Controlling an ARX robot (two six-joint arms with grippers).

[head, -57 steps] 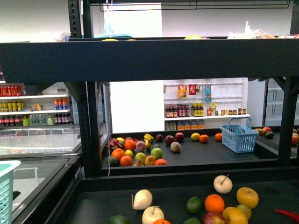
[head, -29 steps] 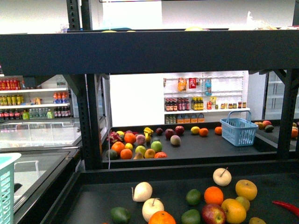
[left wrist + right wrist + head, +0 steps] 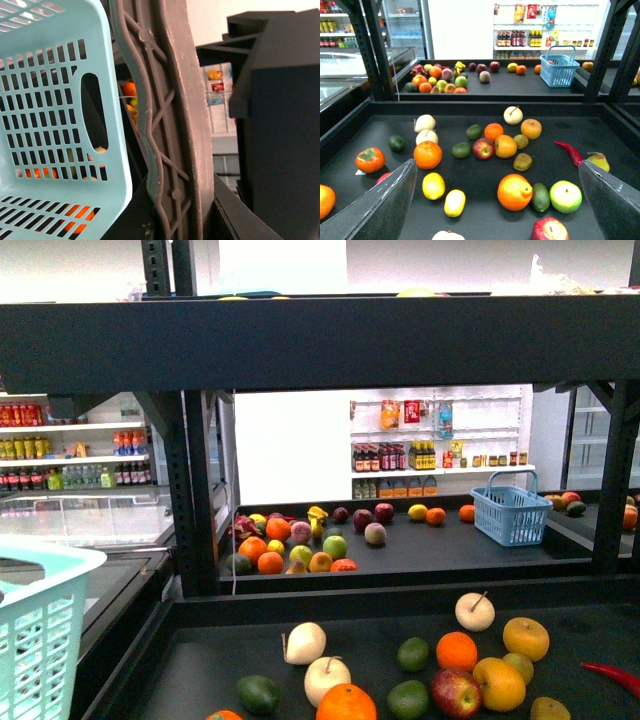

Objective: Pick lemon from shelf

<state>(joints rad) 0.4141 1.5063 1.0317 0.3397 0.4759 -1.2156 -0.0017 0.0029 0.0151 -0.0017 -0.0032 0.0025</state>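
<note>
Hovering over shelf [image 3: 480,220], angled down — right jaws wide

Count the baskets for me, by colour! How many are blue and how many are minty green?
Blue basket: 1
Mint-green basket: 1
Total: 2

Grey lattice-ribbed left gripper finger [image 3: 175,130], round studs, smooth dark-grey right gripper fingers [image 3: 382,212]

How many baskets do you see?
2: a blue basket on the far tray, right side; a pale green basket near the camera, far left. More may be hidden.
</note>
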